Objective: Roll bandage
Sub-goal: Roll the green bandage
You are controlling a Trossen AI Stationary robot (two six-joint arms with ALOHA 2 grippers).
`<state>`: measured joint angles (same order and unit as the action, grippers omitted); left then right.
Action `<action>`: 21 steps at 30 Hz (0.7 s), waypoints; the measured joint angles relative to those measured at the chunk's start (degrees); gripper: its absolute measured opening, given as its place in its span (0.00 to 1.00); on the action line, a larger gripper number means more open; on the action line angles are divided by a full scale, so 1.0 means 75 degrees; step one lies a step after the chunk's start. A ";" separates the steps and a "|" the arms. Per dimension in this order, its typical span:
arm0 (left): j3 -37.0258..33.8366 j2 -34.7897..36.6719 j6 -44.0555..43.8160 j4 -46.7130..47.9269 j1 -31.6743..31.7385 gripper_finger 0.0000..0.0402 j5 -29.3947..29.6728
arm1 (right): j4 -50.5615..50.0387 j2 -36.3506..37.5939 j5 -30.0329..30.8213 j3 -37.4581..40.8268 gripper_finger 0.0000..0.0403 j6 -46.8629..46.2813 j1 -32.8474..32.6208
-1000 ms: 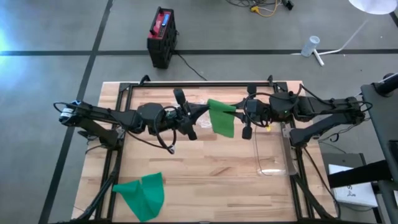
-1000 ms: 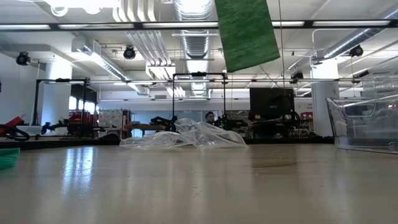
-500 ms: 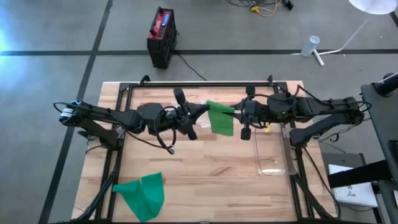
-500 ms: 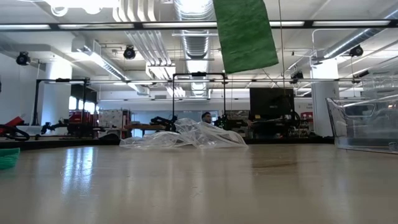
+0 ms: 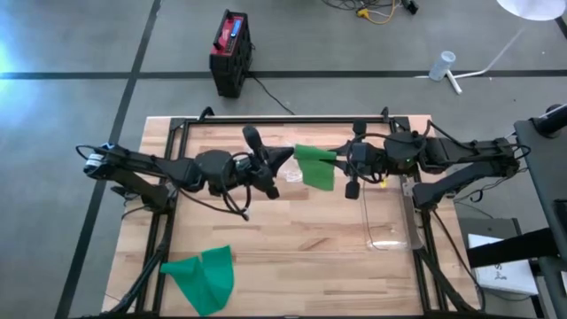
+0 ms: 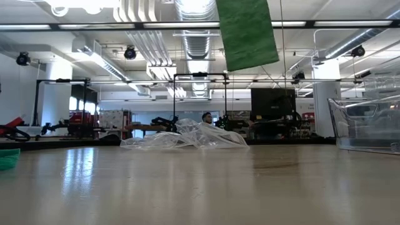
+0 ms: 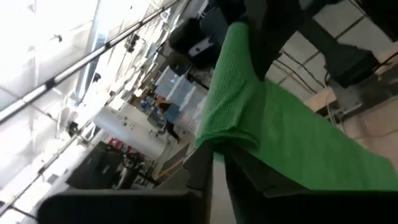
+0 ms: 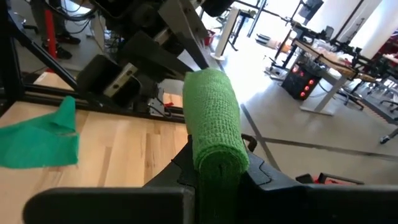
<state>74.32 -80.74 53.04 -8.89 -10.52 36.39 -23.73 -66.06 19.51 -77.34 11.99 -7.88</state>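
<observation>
We are seeing both arms crowding the far middle of the table [image 5: 292, 239], with a green bandage [image 5: 314, 166] hanging in the air between them, blocking any pass there. Crumpled clear plastic [image 6: 185, 136] is lying beneath it, toward the far edge. A clear container [image 5: 387, 217] is standing at the right side. A second green cloth [image 5: 204, 276] is lying at the near left corner. The near middle of the tabletop is lying open for passage.

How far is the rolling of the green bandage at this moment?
Done: green bandage lifted above the table. In hand: left claw and right claw each pinch one end; it hangs only partly rolled. Left: finish this roll; second bandage lies untouched near the table edge.
</observation>
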 joint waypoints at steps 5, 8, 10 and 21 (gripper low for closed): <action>0.0000 0.0010 -0.0798 0.0363 -0.0114 0.18 0.0358 | 0.0017 0.0056 0.0064 0.0000 0.10 0.0035 0.0000; 0.0000 0.0016 -0.1413 0.0408 -0.0113 0.27 0.0354 | 0.0047 0.0102 0.0067 0.0000 0.10 0.0242 0.0000; 0.0000 0.0042 -0.1693 0.0348 -0.0092 0.34 0.0351 | 0.0114 0.0116 0.0067 0.0048 0.10 0.0386 0.0000; -0.0003 0.0165 -0.4205 0.0371 0.0517 0.73 -0.1858 | 0.0909 -0.0025 0.0088 0.0382 0.10 0.0962 0.0069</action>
<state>74.30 -79.50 21.50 -6.11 -6.64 22.46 -16.91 -66.25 20.17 -74.48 19.20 -7.36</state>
